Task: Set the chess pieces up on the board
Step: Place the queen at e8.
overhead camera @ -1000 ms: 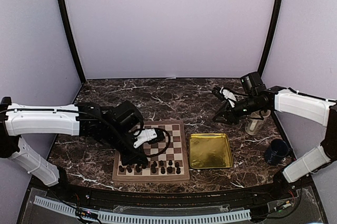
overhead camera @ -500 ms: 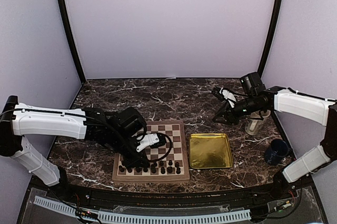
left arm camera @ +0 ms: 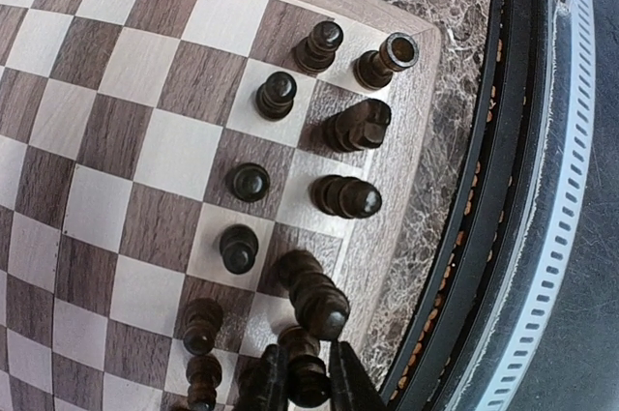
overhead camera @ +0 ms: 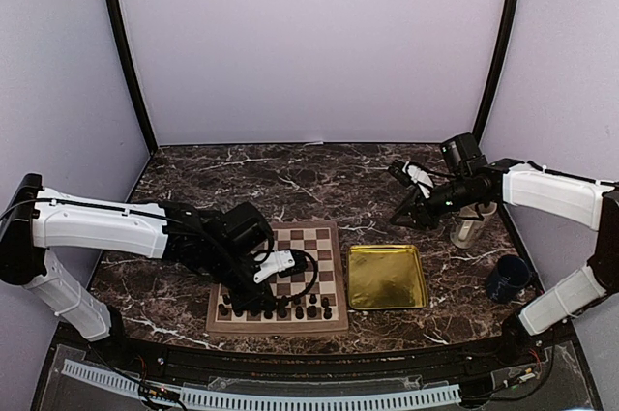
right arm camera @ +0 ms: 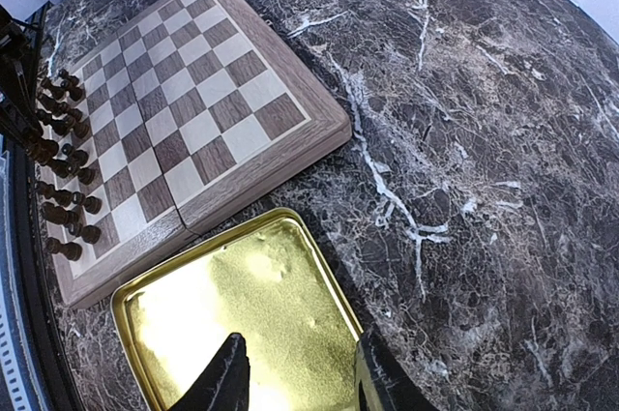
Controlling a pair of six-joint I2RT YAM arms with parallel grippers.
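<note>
Left arm (overhead camera: 106,227): sinks slowly at the near edge of the board (overhead camera: 311,234) over the last second. Reads as a placement under way, not a pick-up, probably filling a gap in the near rank.

Left gripper (left arm camera: 305,390): pinches a held piece (left arm camera: 308,370) between almost-closed fingers, low over the near rank, left of the board's centre, tight among neighbours. Cannot tell whether the base touches the square yet.

The chess pieces (left arm camera: 345,196): lined up in two rows along the board's near edge, far squares bare. Looks near the end of this side's set-up.

Pose: reaches in low from the left of the board, forearm roughly level, wrist pitched down over the near rows.

Right arm (overhead camera: 556,189): unchanged, parked raised, right of and beyond the board. Right gripper (right arm camera: 300,387): spread, nothing between the fingers, pointing down at the gold tray (right arm camera: 261,305) just right of the board.
</note>
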